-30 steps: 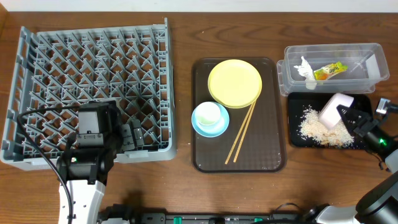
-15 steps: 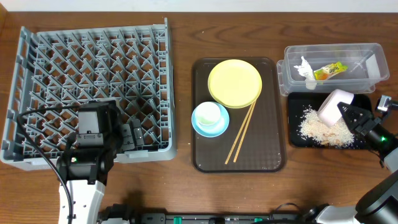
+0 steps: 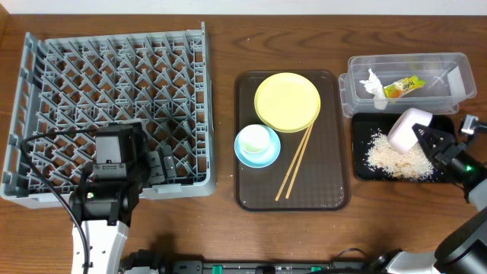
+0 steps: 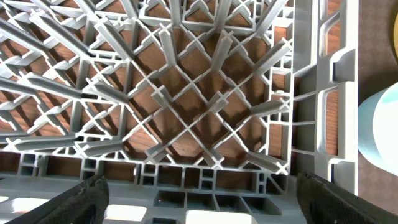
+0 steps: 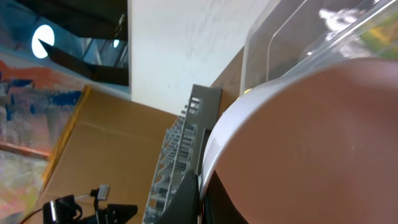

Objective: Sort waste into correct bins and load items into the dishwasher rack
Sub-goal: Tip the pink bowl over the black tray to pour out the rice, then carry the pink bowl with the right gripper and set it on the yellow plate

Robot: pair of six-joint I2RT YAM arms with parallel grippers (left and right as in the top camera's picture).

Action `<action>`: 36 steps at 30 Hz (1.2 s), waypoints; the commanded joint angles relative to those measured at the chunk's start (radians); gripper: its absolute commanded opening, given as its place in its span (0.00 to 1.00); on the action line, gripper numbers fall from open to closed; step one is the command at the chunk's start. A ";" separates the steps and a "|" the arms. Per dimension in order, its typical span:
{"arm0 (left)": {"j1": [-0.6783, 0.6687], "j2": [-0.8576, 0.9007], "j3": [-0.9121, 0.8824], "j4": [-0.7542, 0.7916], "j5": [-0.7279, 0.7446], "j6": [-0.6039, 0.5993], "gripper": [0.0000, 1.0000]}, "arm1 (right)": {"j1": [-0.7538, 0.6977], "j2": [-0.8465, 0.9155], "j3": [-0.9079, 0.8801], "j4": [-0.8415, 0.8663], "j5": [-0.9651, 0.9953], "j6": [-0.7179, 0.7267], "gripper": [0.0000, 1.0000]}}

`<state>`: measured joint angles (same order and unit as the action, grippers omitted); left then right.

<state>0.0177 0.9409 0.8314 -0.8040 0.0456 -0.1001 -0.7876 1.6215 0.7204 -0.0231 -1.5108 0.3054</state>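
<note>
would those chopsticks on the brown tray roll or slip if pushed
Probably stiff and light: the chopsticks look like thin, straight wooden sticks. Lying flat on the smooth-looking brown tray, they may skid or roll apart when pushed, and seem hard to get under.

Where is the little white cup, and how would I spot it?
Find the brown serving tray in the middle of the table, beside the big grey rack. On the tray's side nearest the rack, just below the yellow plate, sits a light blue bowl, and the small white cup stands inside it. It is the only white thing on the tray.
</note>
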 commanded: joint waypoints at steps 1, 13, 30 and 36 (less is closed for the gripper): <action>-0.002 0.000 0.022 0.002 -0.002 0.010 0.97 | 0.035 -0.005 0.005 0.006 -0.014 0.026 0.03; -0.002 0.000 0.022 0.002 -0.002 0.010 0.97 | 0.183 -0.008 0.005 0.004 0.108 0.082 0.01; -0.002 0.000 0.022 0.002 -0.002 0.010 0.97 | 0.741 -0.200 0.085 0.028 0.700 0.043 0.01; -0.002 0.000 0.022 0.002 -0.002 0.010 0.97 | 0.979 -0.192 0.085 -0.002 1.159 -0.120 0.01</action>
<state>0.0177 0.9409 0.8314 -0.8040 0.0456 -0.1001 0.1093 1.4288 0.7990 -0.0322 -0.6708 0.3038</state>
